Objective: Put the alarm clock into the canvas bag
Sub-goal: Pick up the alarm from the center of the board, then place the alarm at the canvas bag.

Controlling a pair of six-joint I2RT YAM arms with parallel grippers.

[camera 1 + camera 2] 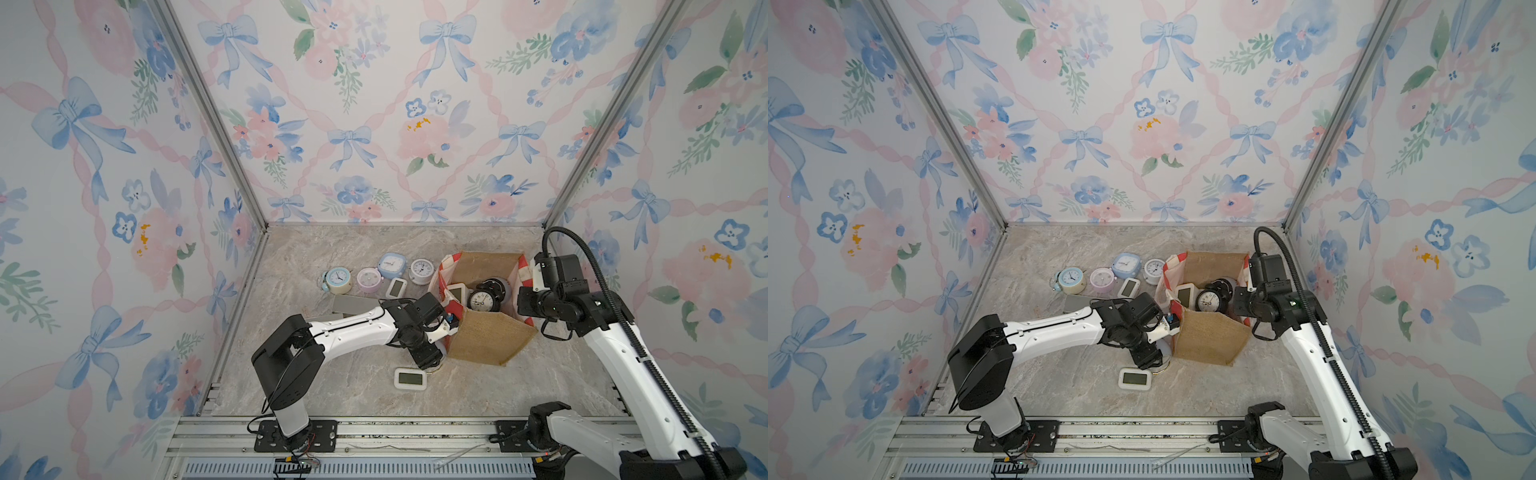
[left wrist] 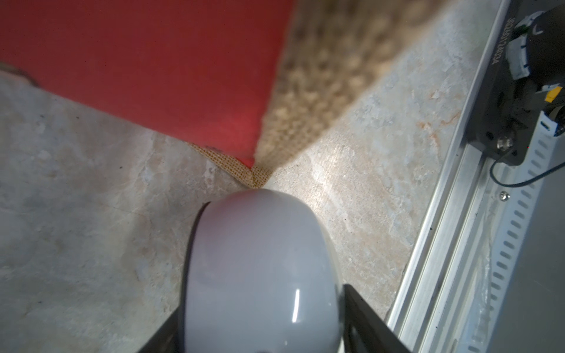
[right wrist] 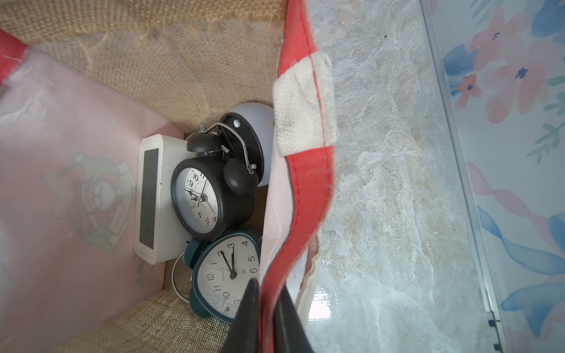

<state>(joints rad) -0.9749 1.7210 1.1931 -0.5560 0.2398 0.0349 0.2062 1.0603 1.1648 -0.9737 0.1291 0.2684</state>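
A grey dome-shaped alarm clock stands on the marble table, touching the canvas bag's bottom corner. My left gripper is closing on it, one black finger at each side. In both top views the wrist hides most of this clock. The canvas bag stands open at the right of the table, tan burlap with red side panels. My right gripper is shut on the rim of the right red panel. Inside the bag lie a black twin-bell clock, a white digital clock and a teal clock.
Several more clocks lie in a row at the back left of the bag, among them a blue round one and a white one. A white digital clock lies near the front. The aluminium rail runs along the table's near edge.
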